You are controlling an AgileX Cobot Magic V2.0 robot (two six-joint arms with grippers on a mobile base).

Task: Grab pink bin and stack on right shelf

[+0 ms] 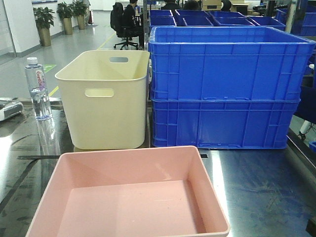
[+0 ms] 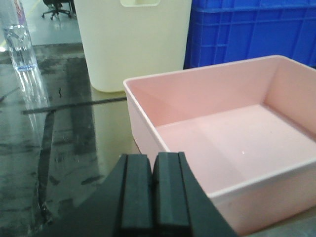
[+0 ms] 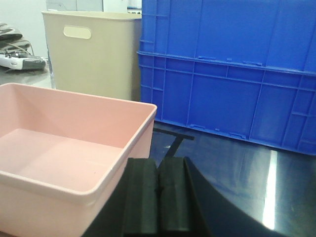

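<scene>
The pink bin (image 1: 133, 197) is an empty, shallow pale-pink tray resting at the near edge of a dark, glossy, scuffed top. The stretch of that top to the bin's right looks like the right shelf (image 1: 261, 187). In the left wrist view my left gripper (image 2: 153, 159) hovers just outside the pink bin's (image 2: 232, 143) near-left corner, pads pressed together and holding nothing. In the right wrist view my right gripper (image 3: 158, 167) is shut and empty beside the pink bin's (image 3: 64, 148) near-right corner, over the dark top (image 3: 237, 168). Only a dark bit of my right gripper shows in the front view, at the lower right edge.
Behind the pink bin stand a tall cream bin (image 1: 106, 98) with handle cutouts and two stacked blue crates (image 1: 227, 89). A water bottle (image 1: 38, 89) and a grey device (image 1: 7, 109) sit at the left. Black tape strips (image 1: 34, 157) mark the top. More blue crates and seated people fill the background.
</scene>
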